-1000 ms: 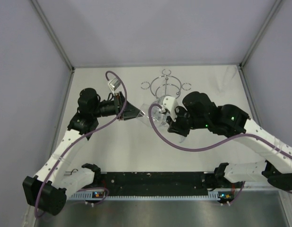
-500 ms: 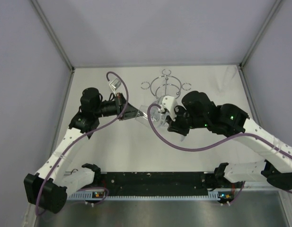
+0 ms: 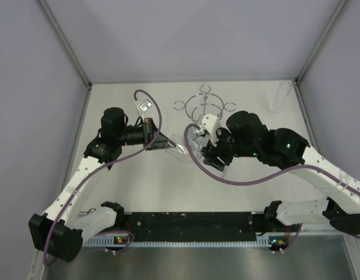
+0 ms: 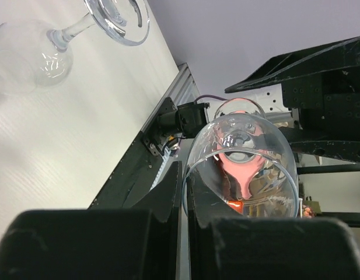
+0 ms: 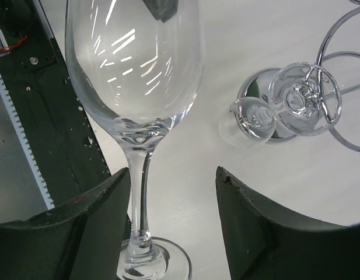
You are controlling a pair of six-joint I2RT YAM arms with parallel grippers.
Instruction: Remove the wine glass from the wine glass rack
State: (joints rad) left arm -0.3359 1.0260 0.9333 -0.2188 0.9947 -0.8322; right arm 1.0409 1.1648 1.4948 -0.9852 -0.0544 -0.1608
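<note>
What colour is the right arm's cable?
The cable is purple, clearest in the top external view.

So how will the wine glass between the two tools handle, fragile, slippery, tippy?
Probably fragile: the wine glass is thin clear glass on a slim stem. Likely slippery: its glossy bowl looks pinched at the rim by the left tool. Set down, it might tip: tall, small foot.

We found the rack (image 3: 204, 105) at the back of the desk (image 3: 139, 186), midway across. Just before it was a glass (image 5: 136, 76), its bowl between the left fingers (image 4: 80, 245) and its stem between the right fingers (image 5: 250, 233). A second glass (image 5: 287, 99) sat at the rack, foot in a ring, above its base.
</note>
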